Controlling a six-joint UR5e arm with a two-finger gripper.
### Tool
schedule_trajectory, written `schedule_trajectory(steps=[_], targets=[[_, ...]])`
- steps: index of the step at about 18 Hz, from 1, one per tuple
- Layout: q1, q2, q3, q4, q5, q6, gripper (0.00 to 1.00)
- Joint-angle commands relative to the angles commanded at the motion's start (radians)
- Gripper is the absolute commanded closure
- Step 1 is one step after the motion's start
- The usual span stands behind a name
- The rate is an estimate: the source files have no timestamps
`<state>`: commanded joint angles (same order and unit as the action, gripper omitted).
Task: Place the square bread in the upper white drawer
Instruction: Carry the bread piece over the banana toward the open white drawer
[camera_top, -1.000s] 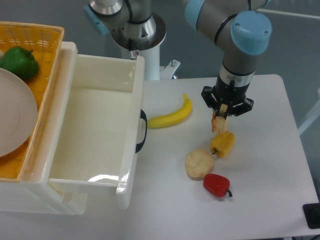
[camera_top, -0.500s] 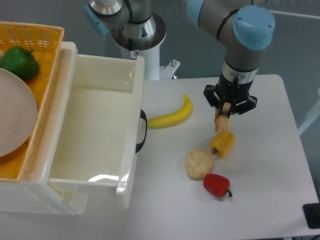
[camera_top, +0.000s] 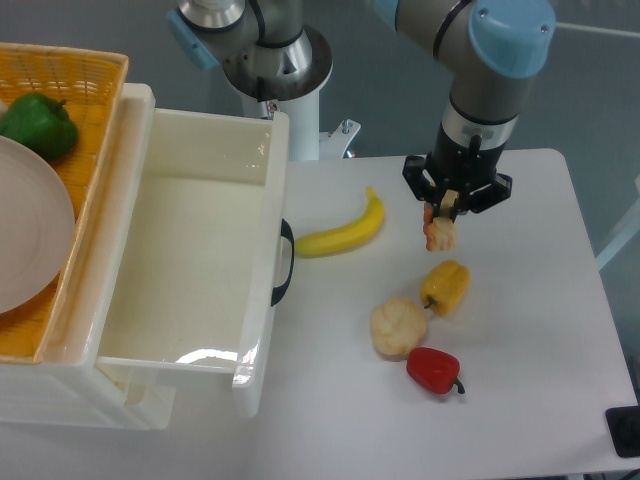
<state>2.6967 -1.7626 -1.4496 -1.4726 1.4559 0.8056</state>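
Note:
My gripper (camera_top: 441, 220) hangs over the right half of the table, shut on the square bread (camera_top: 439, 235), a small tan-orange chunk that dangles clear above the tabletop. It sits above and slightly left of the yellow pepper (camera_top: 447, 286). The upper white drawer (camera_top: 262, 250) stands pulled open at the left, empty inside, its black handle (camera_top: 284, 262) facing the table.
A banana (camera_top: 343, 230) lies between the drawer and the gripper. A pale cream rounded lump (camera_top: 398, 327) and a red pepper (camera_top: 434, 370) lie below the yellow pepper. An orange basket (camera_top: 90, 90) at the far left holds a green pepper (camera_top: 38, 124) and a white plate (camera_top: 30, 235).
The gripper has lifted the square bread higher, away from the yellow pepper. The other items have not moved.

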Motion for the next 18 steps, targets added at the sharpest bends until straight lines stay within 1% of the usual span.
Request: schedule_trajectory(steps=[7,12,14,16,18], targets=[[-0.003,0.077,0.002,0.0,-0.123,-0.094,0.71],[-0.012,0.109,0.0,0.0,-0.233,-0.259,0.7],[-0.023,0.127,0.0,0.0,-0.253,-0.27,0.7],[-0.044,0.132,0.0,0.0,-0.268,-0.278,0.7],[-0.06,0.152,-0.006,0.003,-0.287,-0.328,0.7]])
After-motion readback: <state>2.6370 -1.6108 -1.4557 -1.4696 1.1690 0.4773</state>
